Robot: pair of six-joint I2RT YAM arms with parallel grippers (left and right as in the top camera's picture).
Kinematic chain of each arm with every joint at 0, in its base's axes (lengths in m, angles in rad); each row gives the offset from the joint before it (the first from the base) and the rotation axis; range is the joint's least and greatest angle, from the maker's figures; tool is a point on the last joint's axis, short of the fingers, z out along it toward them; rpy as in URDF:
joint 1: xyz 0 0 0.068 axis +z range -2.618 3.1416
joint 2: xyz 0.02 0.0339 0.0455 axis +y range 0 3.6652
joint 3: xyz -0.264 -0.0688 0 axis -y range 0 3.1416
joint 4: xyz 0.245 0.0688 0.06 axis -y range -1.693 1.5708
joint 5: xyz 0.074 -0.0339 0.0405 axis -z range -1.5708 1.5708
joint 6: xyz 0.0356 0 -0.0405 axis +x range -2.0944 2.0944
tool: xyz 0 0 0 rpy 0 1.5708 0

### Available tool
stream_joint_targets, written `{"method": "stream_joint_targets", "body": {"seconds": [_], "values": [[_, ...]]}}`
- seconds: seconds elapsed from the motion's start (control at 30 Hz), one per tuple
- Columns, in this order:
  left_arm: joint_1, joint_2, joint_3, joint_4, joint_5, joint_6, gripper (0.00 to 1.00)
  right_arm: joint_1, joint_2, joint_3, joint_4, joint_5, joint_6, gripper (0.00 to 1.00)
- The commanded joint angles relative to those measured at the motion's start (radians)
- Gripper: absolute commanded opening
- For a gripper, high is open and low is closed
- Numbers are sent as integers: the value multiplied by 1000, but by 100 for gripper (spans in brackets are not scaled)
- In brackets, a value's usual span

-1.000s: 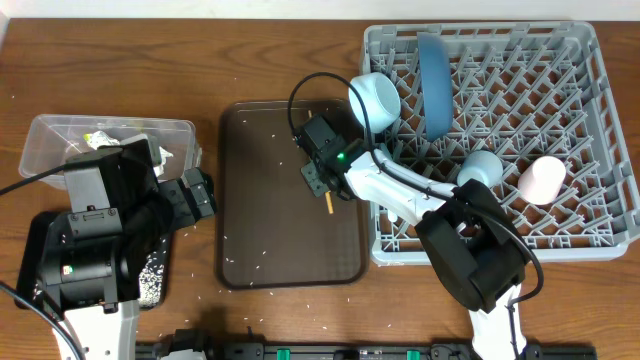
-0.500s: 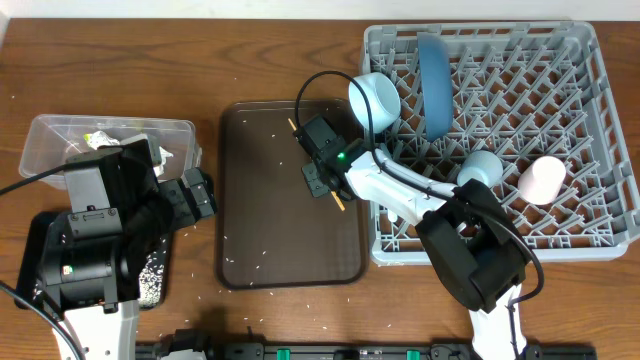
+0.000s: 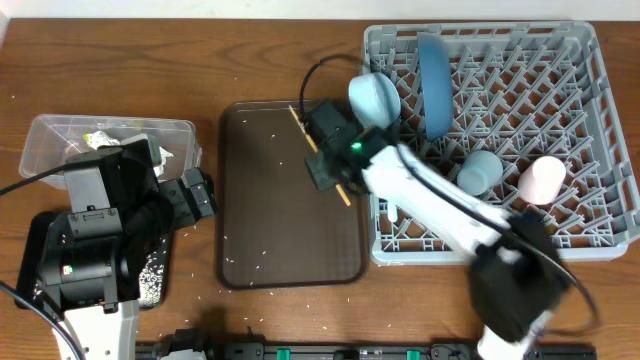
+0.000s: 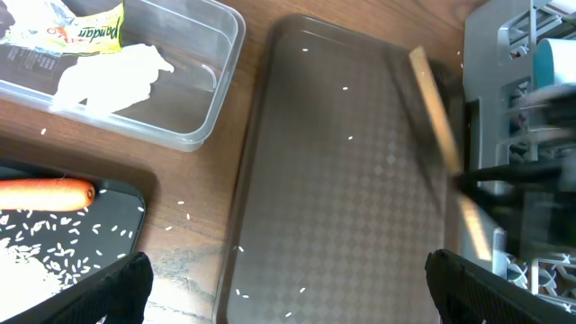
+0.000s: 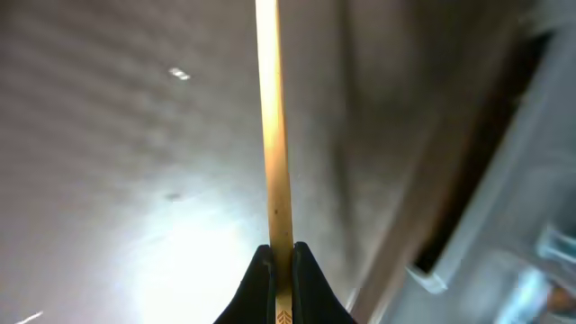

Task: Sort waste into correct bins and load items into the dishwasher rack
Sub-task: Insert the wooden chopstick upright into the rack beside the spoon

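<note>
Right gripper point(image 5: 279, 263) is clamped shut on the chopsticks point(image 5: 272, 135), holding them at a slant over the brown tray point(image 3: 260, 230), just beside the rack point(image 3: 600, 130). Left gripper point(image 4: 288, 270) hangs wide open with nothing in it, over by the tub point(image 4: 193, 117). Wrapper point(image 4: 81, 31) and napkin point(image 4: 112, 76) sit in the tub, carrot point(image 4: 45, 192) lies in the black tray point(image 4: 124, 214). Plate point(image 3: 433, 70), bowl point(image 3: 374, 98) and both cups are in the rack

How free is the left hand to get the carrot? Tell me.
Probably yes: the left hand is open and empty, and the carrot lies uncovered on the black tray, nothing between them.
</note>
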Motion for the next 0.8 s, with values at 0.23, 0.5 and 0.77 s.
{"method": "stream_joint_targets", "body": {"seconds": [0.23, 0.5, 0.77], "values": [[-2, 0, 21, -3, 5, 2, 98, -72, -283, 31, -269, 5, 222, 1], [-2, 0, 21, -3, 5, 2, 98, -147, -290, 7, -492, -35, 257, 1], [-2, 0, 21, -3, 5, 2, 98, -145, -275, -48, -535, -82, 258, 1]]}}
